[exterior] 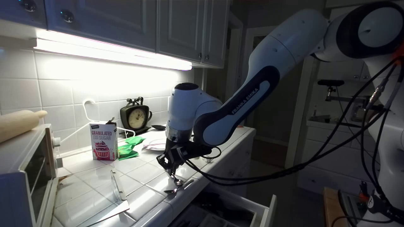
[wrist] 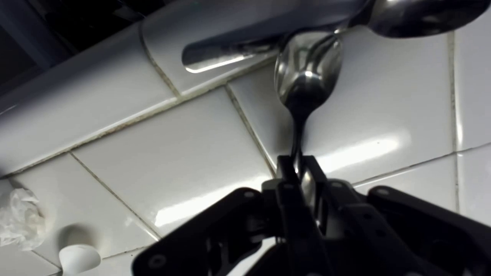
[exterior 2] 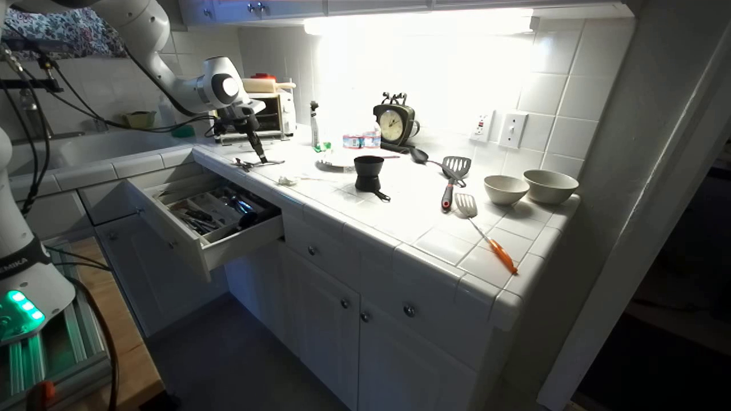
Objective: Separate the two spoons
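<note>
My gripper (wrist: 297, 163) is shut on the thin handle of a dark metallic spoon (wrist: 308, 67), whose bowl points away from the fingers. Across and behind that bowl lies the other spoon: its flat handle (wrist: 220, 53) shows on the left and its bowl (wrist: 425, 17) at the upper right. In the wrist view the two spoons overlap; whether they touch I cannot tell. An exterior view has the held spoon's bowl (exterior: 179, 182) close above the lying spoon (exterior: 170, 191), at the counter's front edge. My fingers hide part of the held handle.
Below the counter edge an open drawer (exterior 2: 234, 251) holds utensils. Near the spoons are a white plate (exterior 2: 334, 167) and crumpled paper (wrist: 23, 220). A bent metal sheet (exterior: 117, 186), a sugar box (exterior: 104, 142) and a toaster oven (exterior: 22, 176) stand farther along.
</note>
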`<state>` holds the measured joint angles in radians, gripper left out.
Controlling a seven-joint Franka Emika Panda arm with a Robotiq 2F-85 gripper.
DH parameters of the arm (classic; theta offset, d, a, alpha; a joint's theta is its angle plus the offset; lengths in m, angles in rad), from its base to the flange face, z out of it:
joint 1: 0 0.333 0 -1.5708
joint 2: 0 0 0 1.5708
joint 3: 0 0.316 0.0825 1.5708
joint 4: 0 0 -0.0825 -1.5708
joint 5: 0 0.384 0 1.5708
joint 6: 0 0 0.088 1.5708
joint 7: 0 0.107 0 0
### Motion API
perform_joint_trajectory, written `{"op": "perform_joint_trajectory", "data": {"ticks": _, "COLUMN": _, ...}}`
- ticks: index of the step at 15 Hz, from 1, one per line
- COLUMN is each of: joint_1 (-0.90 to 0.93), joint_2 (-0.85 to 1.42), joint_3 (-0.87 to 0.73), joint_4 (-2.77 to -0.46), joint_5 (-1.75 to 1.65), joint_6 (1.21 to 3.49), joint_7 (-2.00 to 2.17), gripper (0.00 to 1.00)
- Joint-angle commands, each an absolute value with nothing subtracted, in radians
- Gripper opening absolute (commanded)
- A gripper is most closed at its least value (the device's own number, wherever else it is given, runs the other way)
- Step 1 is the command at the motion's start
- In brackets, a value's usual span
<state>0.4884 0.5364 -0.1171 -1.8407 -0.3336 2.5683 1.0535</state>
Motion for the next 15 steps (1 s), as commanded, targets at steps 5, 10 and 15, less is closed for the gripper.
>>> {"op": "perform_joint_trajectory", "data": {"ticks": 5, "joint_1": 0.493, "joint_2": 0.495, "joint_3": -0.128, "joint_4": -1.838, "joint_5": -0.364, "joint_6": 2.551, "joint_7": 1.134, "gripper": 0.02}}
{"op": "perform_joint_trajectory", "data": {"ticks": 10, "joint_1": 0.459, "joint_2": 0.463, "joint_3": -0.129, "joint_4": -1.864, "joint_5": -0.388, "joint_6": 2.599, "joint_7": 1.117, "gripper": 0.02}}
{"op": "perform_joint_trajectory", "data": {"ticks": 15, "joint_1": 0.431, "joint_2": 0.470, "joint_3": -0.134, "joint_4": -1.885, "joint_5": -0.426, "joint_6": 2.657, "joint_7": 1.093, "gripper": 0.02}}
